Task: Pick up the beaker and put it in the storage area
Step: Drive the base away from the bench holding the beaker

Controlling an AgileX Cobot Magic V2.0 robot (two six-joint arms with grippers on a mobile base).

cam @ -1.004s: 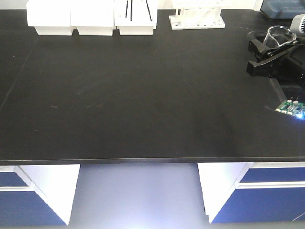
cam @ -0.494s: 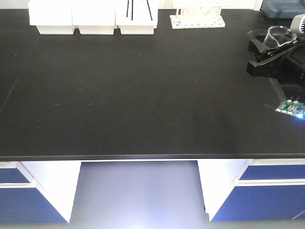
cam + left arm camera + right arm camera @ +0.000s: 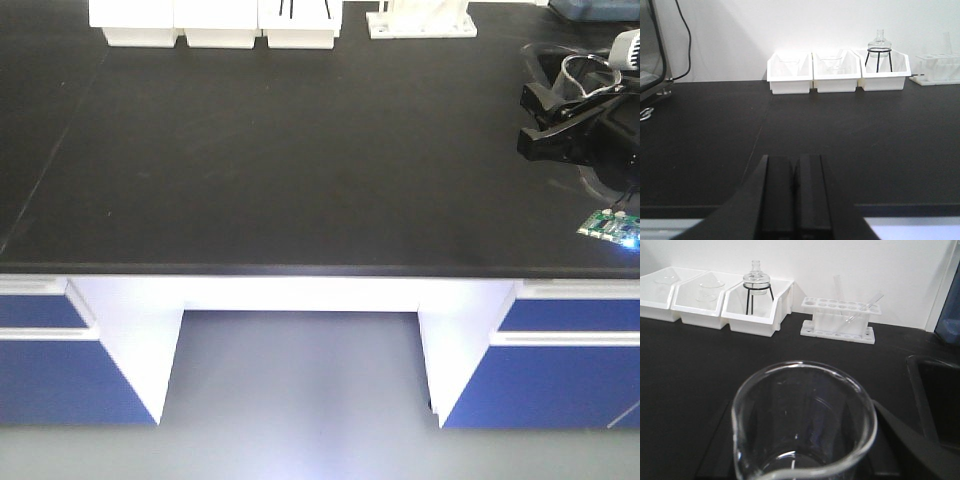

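Right tool (image 3: 562, 112) pinching the beaker (image 3: 805, 420), one dark finger (image 3: 902, 442) against each side of the glass. The beaker stands upright between them with its mouth open upward and its pouring spout on the rim nearest the wrist camera. It is held above the right-hand part of the black bench (image 3: 300, 170); its base is well clear of the surface. Ahead of this tool stands a white test-tube rack (image 3: 840, 315) at the bench's back edge. Ahead and to its left are three white bins (image 3: 700, 302) set side by side, touching. The bin nearest the rack holds a round-bottom flask (image 3: 756, 281) on a black tripod stand. To the tool's right lies the recessed black sink (image 3: 935, 395). Behind the tool, on the arm, a green circuit board (image 3: 610, 225) is lit. Left tool (image 3: 796, 167) with its two fingers pressed together, nothing between them, poised over the front edge of the bench. The same bins lie well ahead of it, slightly to its right. A black cable (image 3: 685, 40) hangs far to its left.
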